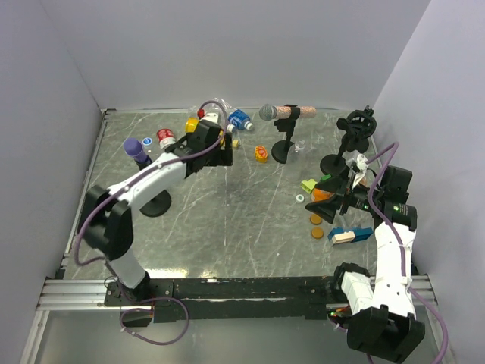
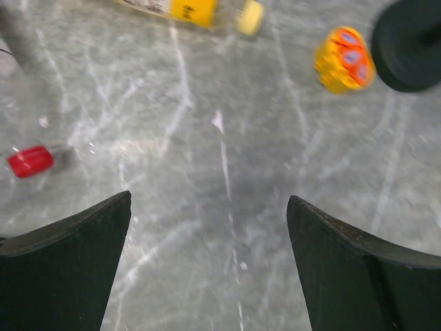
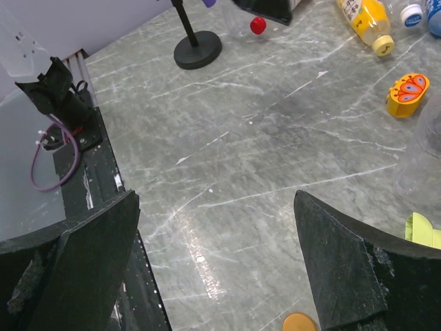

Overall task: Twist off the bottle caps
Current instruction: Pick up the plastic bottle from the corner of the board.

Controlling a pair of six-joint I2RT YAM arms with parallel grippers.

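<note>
Several bottles lie in a cluster at the back left: a yellow bottle [image 1: 193, 125] [image 3: 364, 16], a clear one with a red label [image 1: 165, 138] and a blue-labelled one [image 1: 241, 120]. In the left wrist view the yellow bottle [image 2: 196, 9] crosses the top, and a red cap [image 2: 30, 161] sits on a clear bottle neck at the left. My left gripper [image 1: 217, 150] [image 2: 209, 198] hovers open over bare table just in front of that cluster. My right gripper [image 1: 337, 199] [image 3: 216, 197] is open at the right, holding nothing. Two loose orange-brown caps [image 1: 316, 220] [image 3: 300, 322] lie beside it.
A grey-headed microphone [image 1: 267, 112] on a black stand [image 1: 282, 152] and a purple-headed one [image 1: 136, 148] with its base [image 1: 155, 205] stand nearby. An orange-yellow toy [image 1: 261, 154] [image 2: 344, 58], a yellow-green block [image 1: 308, 184], a white ring [image 1: 298, 198] and a blue-and-white piece [image 1: 348, 235] lie around.
</note>
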